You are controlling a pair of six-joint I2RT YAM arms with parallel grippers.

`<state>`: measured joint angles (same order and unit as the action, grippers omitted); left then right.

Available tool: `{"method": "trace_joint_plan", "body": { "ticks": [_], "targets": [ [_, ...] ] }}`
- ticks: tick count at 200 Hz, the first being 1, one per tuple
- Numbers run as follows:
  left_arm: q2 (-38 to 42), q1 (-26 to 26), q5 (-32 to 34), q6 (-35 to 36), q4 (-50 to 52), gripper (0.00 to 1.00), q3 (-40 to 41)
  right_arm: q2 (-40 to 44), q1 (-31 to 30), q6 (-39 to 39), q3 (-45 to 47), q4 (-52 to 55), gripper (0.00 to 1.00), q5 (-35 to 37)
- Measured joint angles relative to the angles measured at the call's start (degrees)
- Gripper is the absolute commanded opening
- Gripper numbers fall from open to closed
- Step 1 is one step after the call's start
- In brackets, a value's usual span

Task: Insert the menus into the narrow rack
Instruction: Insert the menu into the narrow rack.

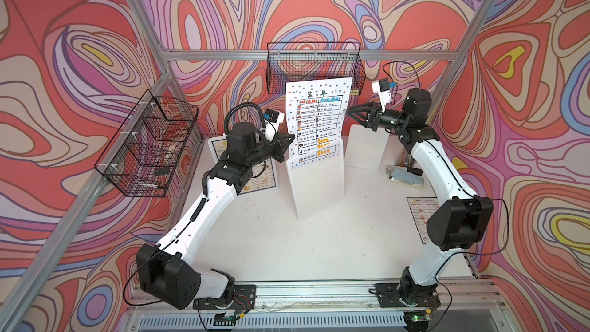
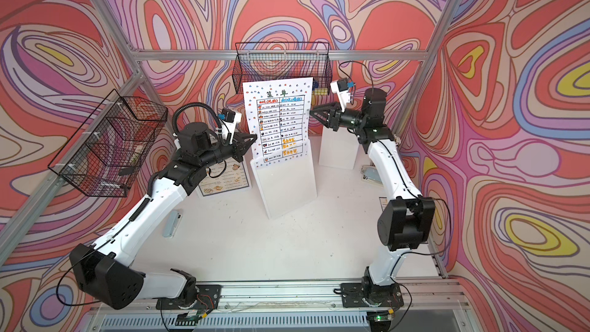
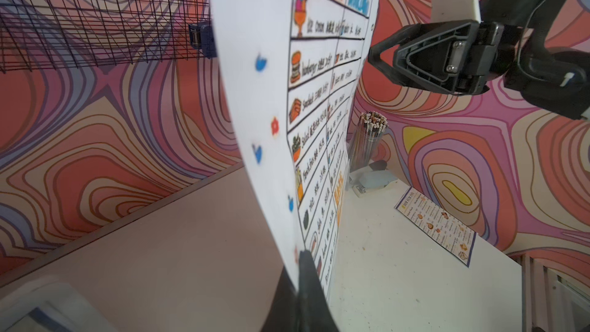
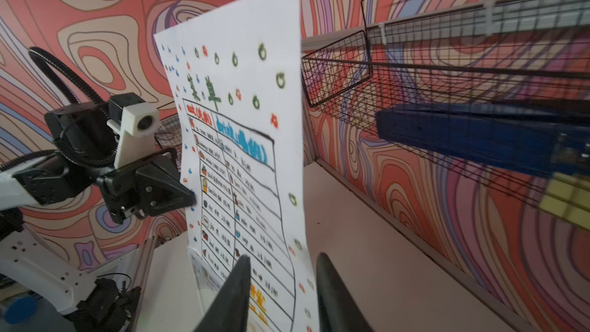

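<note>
2 arms raised, reaching inward; left gripper (image 1: 290, 138) pinched closed, right gripper (image 1: 350, 111) parted.

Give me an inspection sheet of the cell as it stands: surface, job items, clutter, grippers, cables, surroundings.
Surface: white tabletop, a few small specks.
Job's things: white menu upright and bowed, lower end in the rack; blue-bordered menu standing in another white rack, partly behind the left arm; second blue-bordered menu flat near the right arm.
Clutter: stapler, pencil cup, another white stand.
Grippers: left gripper shut on the white menu's edge; right gripper open at the opposite edge.
Cables: black hose looped over the left wrist; thin cable looped above the right wrist.
Surroundings: patterned walls, aluminium frame, back wire basket, side wire basket.
</note>
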<state>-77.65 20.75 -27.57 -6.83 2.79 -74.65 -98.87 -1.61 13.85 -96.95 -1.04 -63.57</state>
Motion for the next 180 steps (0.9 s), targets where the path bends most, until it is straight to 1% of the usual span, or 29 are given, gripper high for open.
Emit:
{"method": "trace_joint_plan", "body": {
  "ticks": [14, 32, 47, 62, 80, 105, 122, 142, 158, 180],
  "targets": [
    [1.42, 0.0, 0.28, -0.5, -1.27, 0.0, 2.43, 3.61, 1.42, 2.64, 5.16, -4.52, 0.46, 2.8],
    [3.17, 0.0, 0.61, -1.36, -3.41, 0.0, 5.95, 8.0, 1.6, 5.55, 10.71, -9.35, 0.46, 6.45],
    [4.15, 0.0, 0.61, -2.01, -4.92, 0.0, 8.37, 12.66, 1.66, 8.26, 17.9, -14.73, 0.47, 10.03],
    [4.48, 0.09, 0.57, -2.86, -6.23, 0.0, 10.03, 16.98, 1.88, 10.4, 25.75, -18.32, 0.46, 15.21],
    [4.48, 0.7, 0.55, -3.39, -7.82, 0.0, 11.43, 19.19, 2.32, 12.66, 32.83, -20.74, 0.43, 21.4],
    [4.66, 2.05, 0.59, -3.72, -9.77, 0.0, 12.92, 18.45, 2.34, 15.13, 39.32, -21.44, 0.42, 28.59],
    [5.73, 2.6, 0.59, -3.93, -11.39, 0.0, 14.75, 16.39, 2.21, 16.28, 41.83, -21.94, 0.41, 31.41],
    [7.91, 3.19, 0.66, -4.2, -13.97, 0.0, 18.14, 12.5, 1.22, 16.44, 42.1, -22.73, 0.41, 33.86],
    [9.6, 3.65, 1.11, -4.31, -15.13, 0.0, 20.48, 9.14, -0.87, 15.78, 41.55, -22.64, 0.41, 35.19],
    [11.34, 3.78, 3.3, -3.93, -14.95, 0.0, 21.24, 4.92, -3.39, 15.13, 40.3, -22.71, 0.41, 35.45]
  ]
}}
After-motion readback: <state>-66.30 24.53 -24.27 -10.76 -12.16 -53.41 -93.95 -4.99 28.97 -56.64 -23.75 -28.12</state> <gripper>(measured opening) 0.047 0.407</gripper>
